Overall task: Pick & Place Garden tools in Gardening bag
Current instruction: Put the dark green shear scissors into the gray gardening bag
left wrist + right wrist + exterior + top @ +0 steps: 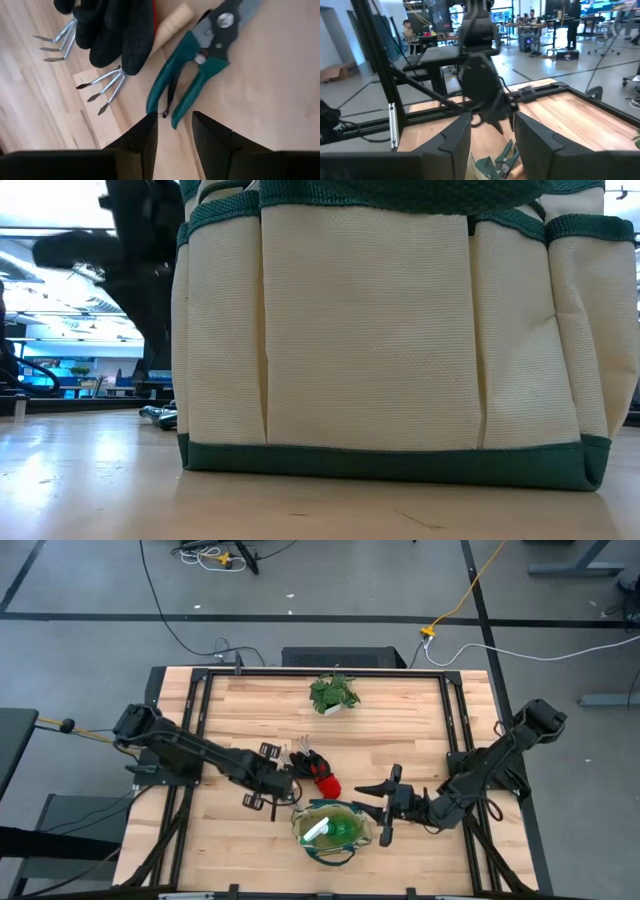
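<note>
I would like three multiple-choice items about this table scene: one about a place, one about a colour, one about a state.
1. Where is the spray bottle?
A. inside the bag
B. beside the plant
C. held by the right gripper

2. What colour are the shears' handles?
A. red
B. teal green
C. yellow

3. How do the left gripper's jaws stand?
A. shut on the shears
B. shut on a glove
C. open, holding nothing

Answers:
1. A: the high view shows the green bottle lying within the bag's rim.
2. B: the left wrist view shows teal green handles under grey blades.
3. C: the left wrist view shows a gap between the jaws, with the tip of a shears handle showing in it, not gripped.
</note>
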Controlling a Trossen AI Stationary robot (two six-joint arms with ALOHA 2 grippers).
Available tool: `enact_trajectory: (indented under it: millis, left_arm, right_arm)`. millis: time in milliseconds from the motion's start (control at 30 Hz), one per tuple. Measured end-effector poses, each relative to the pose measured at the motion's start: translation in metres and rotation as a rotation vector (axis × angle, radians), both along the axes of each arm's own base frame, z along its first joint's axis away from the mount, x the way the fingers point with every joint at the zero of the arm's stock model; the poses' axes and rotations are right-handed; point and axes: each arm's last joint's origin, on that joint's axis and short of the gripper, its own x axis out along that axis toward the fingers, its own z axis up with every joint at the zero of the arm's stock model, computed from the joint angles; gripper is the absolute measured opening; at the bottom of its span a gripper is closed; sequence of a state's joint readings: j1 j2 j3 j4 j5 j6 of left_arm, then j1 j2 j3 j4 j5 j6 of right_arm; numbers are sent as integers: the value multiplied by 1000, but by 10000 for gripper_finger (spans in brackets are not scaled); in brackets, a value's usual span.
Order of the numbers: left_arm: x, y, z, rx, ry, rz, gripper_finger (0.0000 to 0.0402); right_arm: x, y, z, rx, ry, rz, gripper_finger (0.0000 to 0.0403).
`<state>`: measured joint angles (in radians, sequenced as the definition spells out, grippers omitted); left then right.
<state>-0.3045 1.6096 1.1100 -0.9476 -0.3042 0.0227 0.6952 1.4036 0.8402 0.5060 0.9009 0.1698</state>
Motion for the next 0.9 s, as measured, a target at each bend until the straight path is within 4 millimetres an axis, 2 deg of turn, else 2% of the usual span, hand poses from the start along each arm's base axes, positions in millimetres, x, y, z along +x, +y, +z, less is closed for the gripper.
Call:
enact_trajectory:
  millis: [267, 433, 567, 900]
  left_arm:
    - [4, 17, -16, -66, -17, -17, 128]
    - [7, 23, -17, -73, -16, -32, 128]
    - [10, 28, -19, -62, -8, -93, 128]
    - [18, 39, -30, -106, 10, -82, 128]
  right_arm:
    - [6, -13, 5, 14, -5, 35, 151]
    - [3, -21, 11, 11, 8, 51, 151]
    - [2, -23, 9, 10, 41, 59, 151]
    - [1, -23, 4, 6, 84, 55, 151]
